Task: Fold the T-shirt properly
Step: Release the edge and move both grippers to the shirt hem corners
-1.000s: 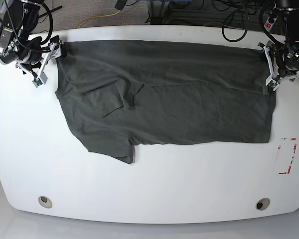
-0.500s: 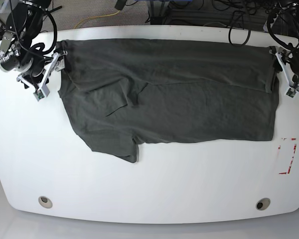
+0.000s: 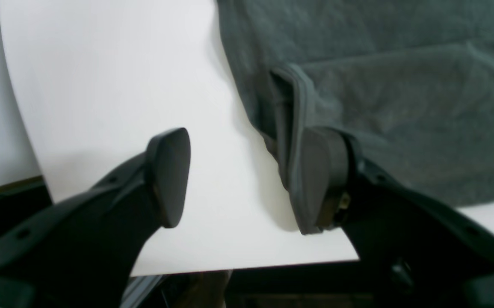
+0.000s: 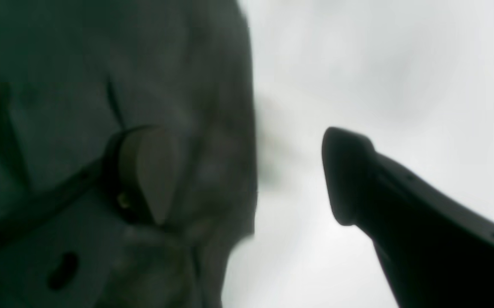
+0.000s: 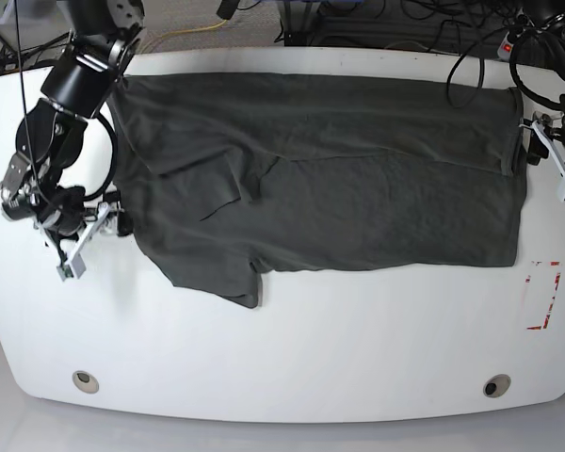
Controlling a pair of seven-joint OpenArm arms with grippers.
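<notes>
The dark grey T-shirt lies spread on the white table, its top part folded down and one sleeve pointing to the front. My right gripper stands open at the shirt's left edge; in the blurred right wrist view one finger is over the cloth and the other over bare table. My left gripper stands open at the shirt's right edge. In the left wrist view the shirt's hem lies below one raised fingertip, with nothing pinched.
A red-and-white marked rectangle sits on the table at the right, in front of the shirt. Two round holes lie near the front edge. Cables run behind the far edge.
My right gripper has moved from the shirt's far left corner toward the front, along its left edge. My left gripper has drawn slightly outward to the right. The shirt lies flatter.
</notes>
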